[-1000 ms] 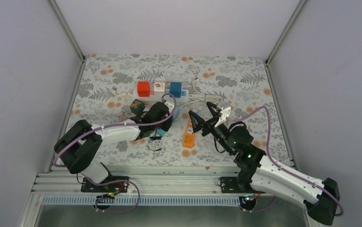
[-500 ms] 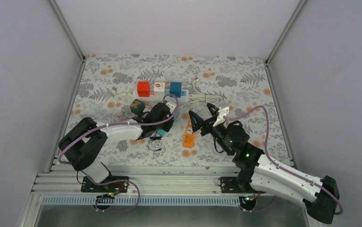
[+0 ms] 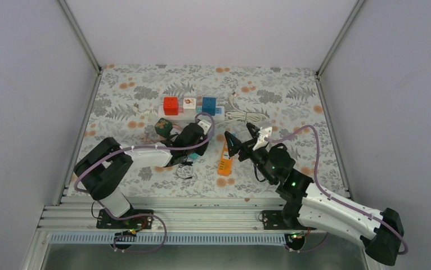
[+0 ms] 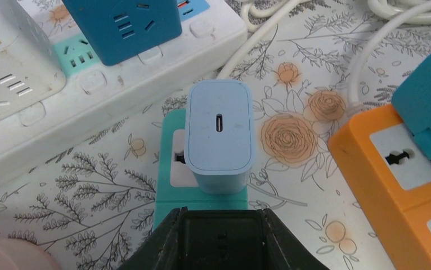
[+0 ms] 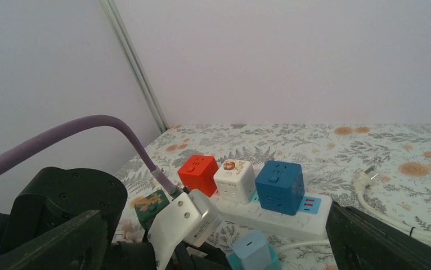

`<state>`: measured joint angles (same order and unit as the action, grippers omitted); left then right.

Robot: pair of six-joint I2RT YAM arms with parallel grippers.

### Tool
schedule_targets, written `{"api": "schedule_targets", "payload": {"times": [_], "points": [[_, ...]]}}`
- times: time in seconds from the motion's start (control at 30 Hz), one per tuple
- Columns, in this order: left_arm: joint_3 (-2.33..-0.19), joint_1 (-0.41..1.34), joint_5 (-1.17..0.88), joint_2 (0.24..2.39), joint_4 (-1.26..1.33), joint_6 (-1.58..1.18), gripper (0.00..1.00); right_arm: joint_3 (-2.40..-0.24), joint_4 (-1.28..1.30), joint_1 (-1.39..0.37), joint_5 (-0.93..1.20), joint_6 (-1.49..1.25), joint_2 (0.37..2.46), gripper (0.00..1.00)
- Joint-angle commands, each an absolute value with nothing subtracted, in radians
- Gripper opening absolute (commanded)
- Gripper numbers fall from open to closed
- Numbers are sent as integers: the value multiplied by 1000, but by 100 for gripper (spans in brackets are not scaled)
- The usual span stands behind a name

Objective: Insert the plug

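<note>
Robot lab test cell, white enclosure walls (image 3: 202,28), aluminium rails (image 3: 202,216), floral-cloth table (image 3: 281,84)

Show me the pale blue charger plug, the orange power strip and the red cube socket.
pale blue charger plug (image 4: 219,126): left wrist view, its top face.
orange power strip (image 4: 399,160): left wrist view, a white socket face.
red cube socket (image 5: 199,175): right wrist view, its front side.
</note>
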<state>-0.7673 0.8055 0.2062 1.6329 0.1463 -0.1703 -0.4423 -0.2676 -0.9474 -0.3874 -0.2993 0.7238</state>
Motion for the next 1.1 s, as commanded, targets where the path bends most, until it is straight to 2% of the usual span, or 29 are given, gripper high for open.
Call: {"api": "schedule_targets", "payload": {"times": [0.0, 0.33, 0.73, 0.87, 1.07], "points": [[-718, 805, 221, 1722, 98, -194, 7, -455, -275, -943, -427, -318, 728, 100], [-815, 818, 250, 1765, -100, -197, 4, -478, -243, -943, -470, -320, 726, 100], [-844, 818, 206, 1864, -128, -212, 4, -511, -185, -943, -575, -356, 721, 100], [-875, 816, 212, 1797, -158, -236, 11, -521, -164, -942, -602, -369, 720, 100], [-1024, 813, 220, 1696, -225, -268, 34, -526, -152, -943, -632, -381, 722, 100]]}}
